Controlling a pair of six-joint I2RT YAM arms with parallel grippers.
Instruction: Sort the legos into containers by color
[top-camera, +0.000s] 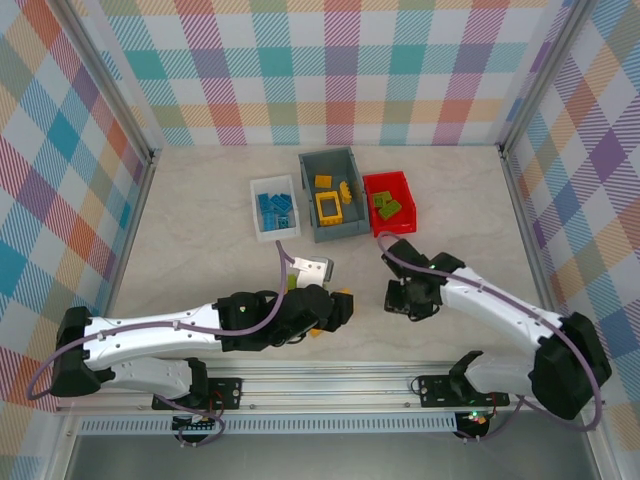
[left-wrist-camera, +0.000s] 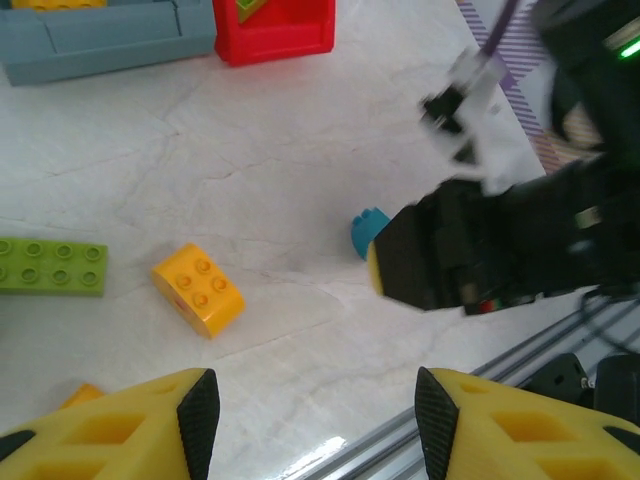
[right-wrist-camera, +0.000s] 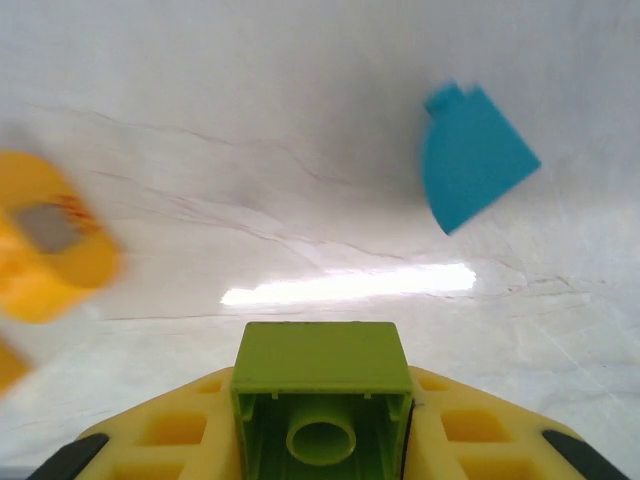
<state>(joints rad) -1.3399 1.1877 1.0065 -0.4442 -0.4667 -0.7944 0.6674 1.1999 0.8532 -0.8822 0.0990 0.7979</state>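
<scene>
Green studded plastic brick (right-wrist-camera: 320, 375) sits clamped in the right gripper (right-wrist-camera: 320, 405); left gripper (left-wrist-camera: 317, 415) hangs open, empty, near a yellow-orange studded brick (left-wrist-camera: 198, 290).

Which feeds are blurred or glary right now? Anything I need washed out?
Right wrist: a yellow object at left is smeared by blur, a glare streak crosses the table, the green brick in the right gripper is sharp. Left wrist: the right arm is soft, the orange brick crisp, glare at the bottom edge. Top external: evenly lit and sharp.
</scene>
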